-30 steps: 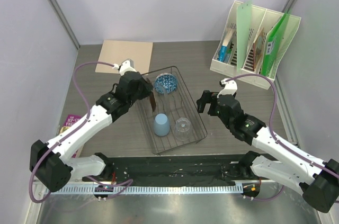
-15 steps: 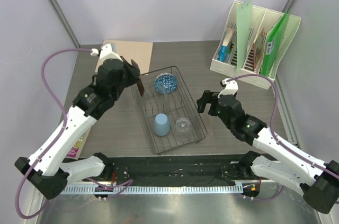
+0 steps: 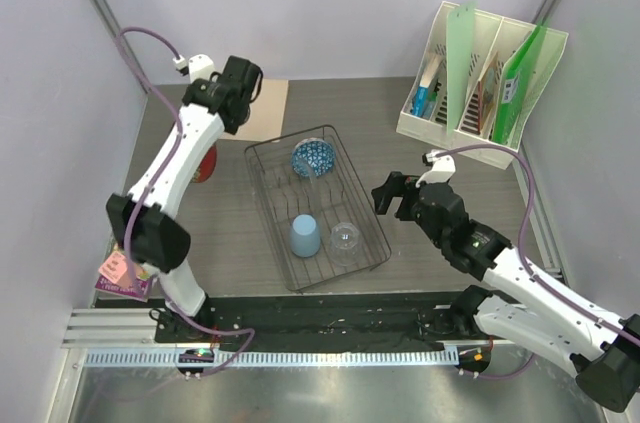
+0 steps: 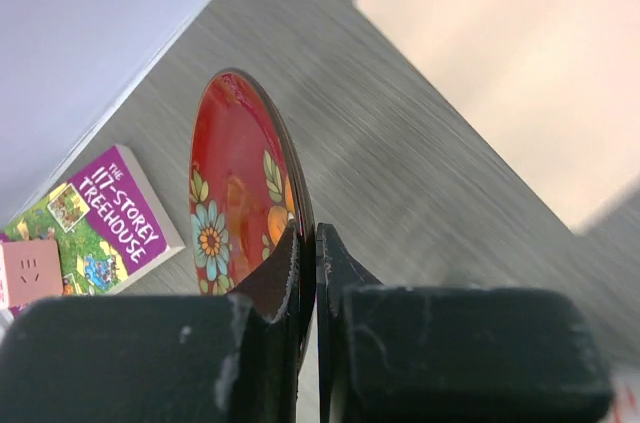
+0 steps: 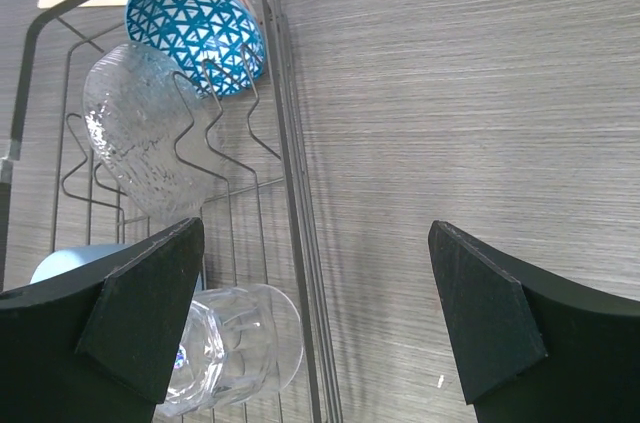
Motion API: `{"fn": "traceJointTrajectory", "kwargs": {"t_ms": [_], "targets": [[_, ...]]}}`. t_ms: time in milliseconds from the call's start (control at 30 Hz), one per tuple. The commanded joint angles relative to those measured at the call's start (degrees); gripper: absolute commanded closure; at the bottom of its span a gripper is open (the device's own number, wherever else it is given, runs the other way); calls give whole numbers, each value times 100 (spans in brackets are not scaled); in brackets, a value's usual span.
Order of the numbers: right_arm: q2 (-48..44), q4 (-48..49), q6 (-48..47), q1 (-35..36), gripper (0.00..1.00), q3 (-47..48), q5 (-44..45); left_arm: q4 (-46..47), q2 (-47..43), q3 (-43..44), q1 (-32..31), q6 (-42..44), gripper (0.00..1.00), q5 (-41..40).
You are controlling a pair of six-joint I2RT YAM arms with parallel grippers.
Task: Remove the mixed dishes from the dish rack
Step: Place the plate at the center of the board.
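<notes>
Dishes are being taken out of a dark wire dish rack (image 3: pixel 272 205) that sits mid-table between two robot arms.

One dish is already out. The small dark red plate (image 4: pixel 235 183), painted with flowers, is to the left of the rack and clear of its wires. The left gripper (image 4: pixel 305 238) pinches the plate's rim with its jaws almost closed. The plate stands on edge, its face upright and its width running straight away from the fingers, so laying it flat would probably need a tilt as well as a descent. Whether its lower edge touches the table cannot be told.

Around the plate, a tan mat (image 3: pixel 270 103) lies at the rack's far left, and a purple book (image 4: pixel 100 213) lies at the rack's near left. Bare table between them looks open.

Four dishes remain inside the rack:
- a blue-and-white patterned bowl (image 3: pixel 312 156) at the far end
- a textured clear glass dish (image 5: pixel 140 143) leaning on the prongs just nearer than the bowl
- a light blue cup (image 3: pixel 305 236) at the near end
- a clear glass tumbler (image 3: pixel 345 236) just right of the cup

The right gripper (image 3: pixel 395 193) is just beside the rack's right wall, jaws spread wide and holding nothing. It is the nearer arm to the tumbler, with the rack's wire wall between them. A white file holder (image 3: pixel 480 73) stands well off to the rack's far right.
</notes>
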Motion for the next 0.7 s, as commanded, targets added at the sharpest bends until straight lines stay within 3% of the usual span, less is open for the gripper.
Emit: {"fn": "traceJointTrajectory", "kwargs": {"t_ms": [0,200,367,467,667], "targets": [[-313,36,204,5,0,-121,-93,-520,745,704,687,-363,100,-301],[-550,-69,204,-3,0,-296,-5,-721,2265,1380,1338,-389,100,-125],[-533,-104,116,5,0,-323,74,-1195,3635,2364,1426,-257,100,-580],[-498,-105,90,5,0,-314,109,-1390,3989,2743,1435,-135,100,-766],[-348,-43,116,5,0,-340,91,-880,4280,2586,1549,428,100,-977]]}}
